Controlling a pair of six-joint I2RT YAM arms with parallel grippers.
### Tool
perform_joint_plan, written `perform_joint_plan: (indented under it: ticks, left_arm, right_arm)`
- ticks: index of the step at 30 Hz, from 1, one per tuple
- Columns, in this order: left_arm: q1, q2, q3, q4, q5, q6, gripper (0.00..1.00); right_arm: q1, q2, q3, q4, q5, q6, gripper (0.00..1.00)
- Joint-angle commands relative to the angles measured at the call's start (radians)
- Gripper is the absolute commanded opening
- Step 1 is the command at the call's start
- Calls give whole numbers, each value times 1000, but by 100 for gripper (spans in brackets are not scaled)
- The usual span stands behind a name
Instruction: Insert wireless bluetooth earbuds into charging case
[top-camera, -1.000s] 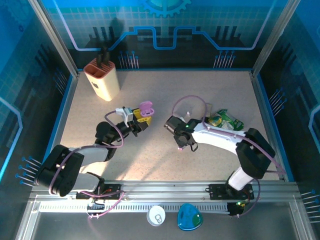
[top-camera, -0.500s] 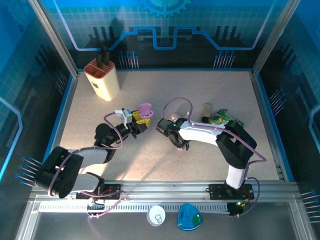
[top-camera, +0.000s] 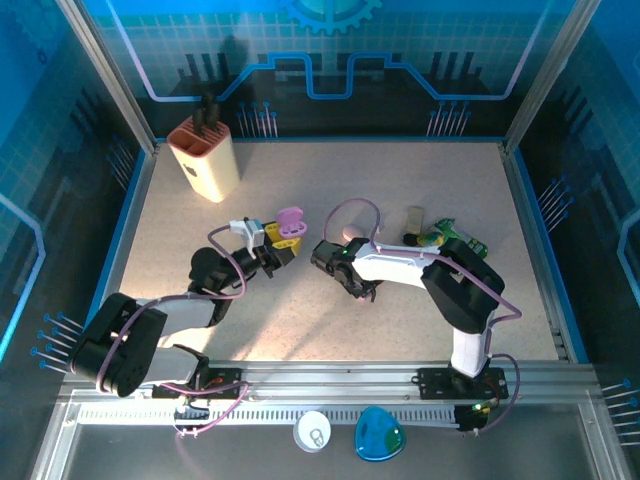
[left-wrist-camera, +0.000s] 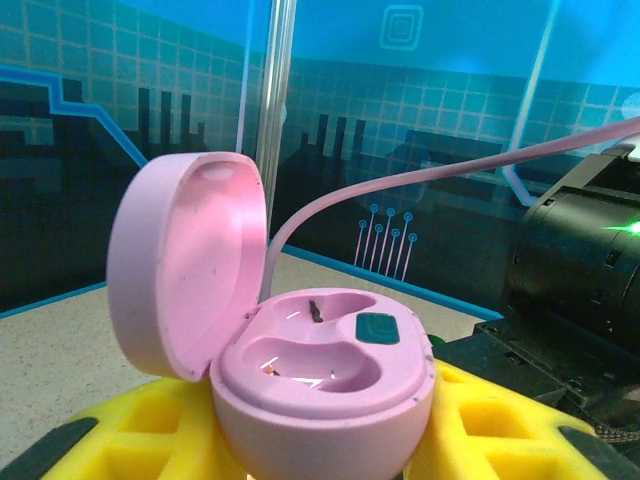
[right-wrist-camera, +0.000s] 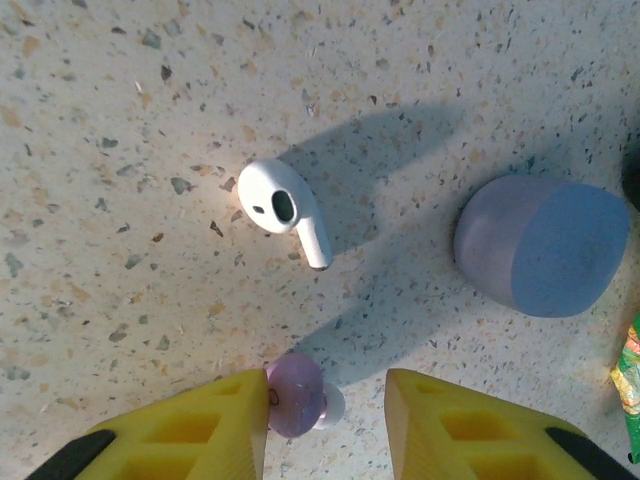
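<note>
My left gripper (top-camera: 281, 246) is shut on a pink charging case (left-wrist-camera: 322, 368) whose lid (left-wrist-camera: 185, 268) stands open; both sockets are empty. The case (top-camera: 290, 222) sits left of my right gripper (top-camera: 358, 287). In the right wrist view my right gripper (right-wrist-camera: 325, 425) hangs open just above the table, a lavender earbud (right-wrist-camera: 296, 393) lying between its yellow fingers (right-wrist-camera: 200, 432). The bud touches the left finger, with a gap to the right one. A white earbud (right-wrist-camera: 283, 207) lies further out on the table.
A lavender makeup sponge lies right of the white bud. A beige holder (top-camera: 205, 160) stands at the back left and a green packet (top-camera: 450, 240) right of centre. A white disc (top-camera: 313, 432) and a blue case (top-camera: 379, 435) rest by the front rail.
My right arm has come down a little and its jaws have narrowed around the lavender earbud. The left arm and the case have stayed put.
</note>
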Motion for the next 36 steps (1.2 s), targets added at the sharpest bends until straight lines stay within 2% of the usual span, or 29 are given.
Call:
perform_joint_plan:
  ticks: [1, 17, 25, 28, 32, 36]
  left_arm:
    - [10, -23, -12, 33, 8, -10, 38]
    - [10, -15, -11, 34, 10, -10, 38]
    - [10, -14, -12, 33, 14, -9, 37]
    - [10, -13, -11, 33, 19, -8, 37]
    - [10, -5, -9, 33, 29, -6, 37]
    - [8, 13, 3, 33, 54, -12, 37]
  right_arm:
    - [14, 24, 23, -31, 12, -2, 38]
    - [12, 63, 31, -75, 3, 17, 36]
    - [12, 60, 32, -74, 5, 23, 25]
    - [10, 33, 28, -69, 4, 24, 20]
    - [-6, -24, 5, -32, -24, 26, 21]
    - [-55, -114, -34, 13, -132, 45, 21]
